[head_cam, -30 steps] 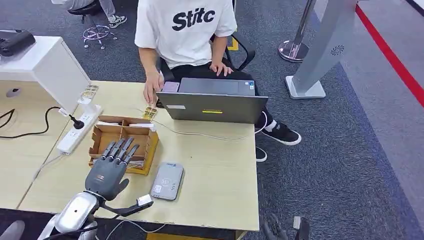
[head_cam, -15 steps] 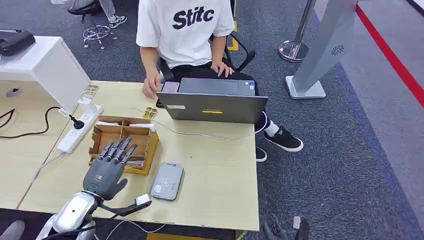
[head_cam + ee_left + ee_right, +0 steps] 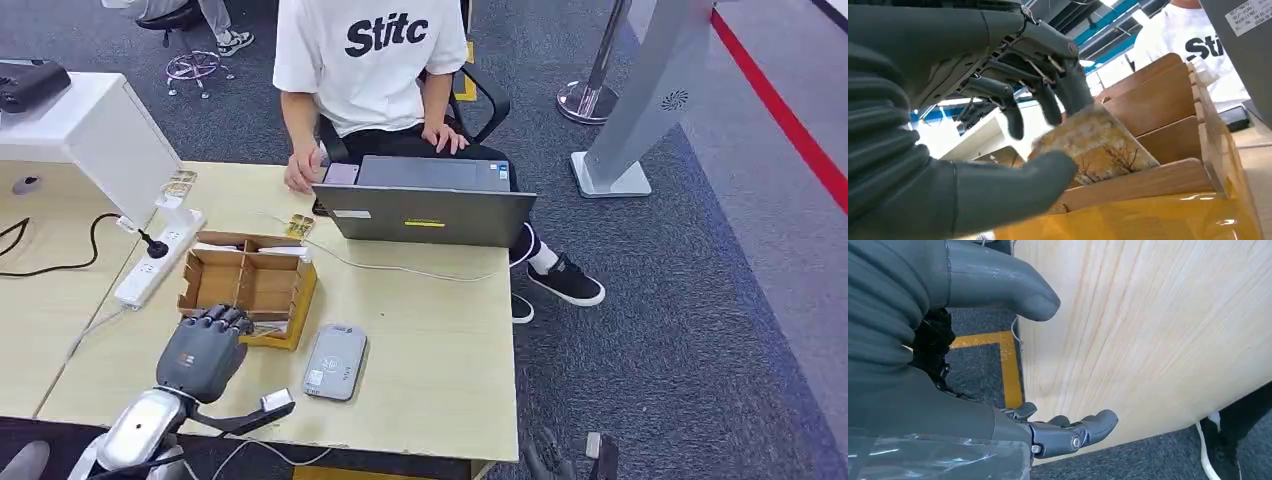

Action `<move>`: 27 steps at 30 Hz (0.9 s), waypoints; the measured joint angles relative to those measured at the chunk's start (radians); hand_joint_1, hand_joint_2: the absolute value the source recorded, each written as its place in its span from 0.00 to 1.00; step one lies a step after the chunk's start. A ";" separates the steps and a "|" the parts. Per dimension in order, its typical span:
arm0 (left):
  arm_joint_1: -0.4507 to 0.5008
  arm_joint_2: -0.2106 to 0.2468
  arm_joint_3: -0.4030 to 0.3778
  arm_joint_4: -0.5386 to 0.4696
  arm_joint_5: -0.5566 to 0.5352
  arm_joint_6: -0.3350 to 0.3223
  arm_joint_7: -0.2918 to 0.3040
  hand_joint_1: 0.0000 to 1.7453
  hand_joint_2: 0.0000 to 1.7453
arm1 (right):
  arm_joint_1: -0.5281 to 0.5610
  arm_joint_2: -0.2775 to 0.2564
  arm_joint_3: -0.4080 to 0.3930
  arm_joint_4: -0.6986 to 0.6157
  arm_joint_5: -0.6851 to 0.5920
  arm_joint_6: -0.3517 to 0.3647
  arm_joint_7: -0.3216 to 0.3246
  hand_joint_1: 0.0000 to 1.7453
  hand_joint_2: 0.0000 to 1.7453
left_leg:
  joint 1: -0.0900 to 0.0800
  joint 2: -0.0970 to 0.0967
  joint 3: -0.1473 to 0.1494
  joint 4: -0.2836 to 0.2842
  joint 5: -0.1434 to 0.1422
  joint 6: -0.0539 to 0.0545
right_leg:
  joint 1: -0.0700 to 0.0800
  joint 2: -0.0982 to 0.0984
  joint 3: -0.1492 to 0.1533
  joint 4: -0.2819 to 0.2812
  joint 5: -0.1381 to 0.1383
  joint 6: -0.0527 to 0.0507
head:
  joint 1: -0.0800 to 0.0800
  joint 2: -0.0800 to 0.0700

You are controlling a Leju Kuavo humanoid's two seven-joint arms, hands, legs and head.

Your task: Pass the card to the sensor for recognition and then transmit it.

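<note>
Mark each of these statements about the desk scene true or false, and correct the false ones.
1. The left hand pinches a card at the cardboard box. True.
2. The grey card reader lies inside the box. False: it lies on the table, beside the box.
3. The laptop stands open in front of a seated person. True.
4. The right hand holds a card. False: it holds nothing, its fingers apart, near the table's edge.
5. The power strip lies on the floor. False: it lies on the table.
</note>
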 joint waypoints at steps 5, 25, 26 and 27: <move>0.001 -0.002 0.005 0.001 0.005 -0.001 -0.003 1.00 1.00 | 0.000 0.000 0.000 0.001 0.000 0.000 0.000 0.00 1.00 | 0.000 0.000 0.000 0.000 0.000 0.000 | 0.000 0.000 0.000 0.000 0.000 0.000 | 0.000 0.000; 0.008 -0.044 0.032 -0.034 -0.013 0.058 0.019 1.00 1.00 | 0.003 0.000 0.000 0.005 -0.003 -0.002 -0.003 0.00 1.00 | 0.000 0.000 0.000 0.000 0.000 0.000 | 0.000 0.000 0.000 0.000 0.000 0.000 | 0.000 0.000; 0.008 -0.048 0.034 -0.036 -0.013 0.058 0.019 1.00 1.00 | 0.003 0.000 0.000 0.005 -0.003 -0.003 -0.003 0.00 1.00 | 0.000 0.000 0.000 0.000 0.000 0.000 | 0.000 0.000 0.000 0.000 0.000 0.000 | 0.000 0.000; 0.009 -0.050 0.036 -0.038 -0.012 0.061 0.019 1.00 1.00 | 0.004 0.000 0.000 0.005 -0.003 -0.003 -0.003 0.00 1.00 | 0.000 0.000 0.000 0.000 0.000 0.000 | 0.000 0.000 0.000 0.000 0.000 0.000 | 0.000 0.000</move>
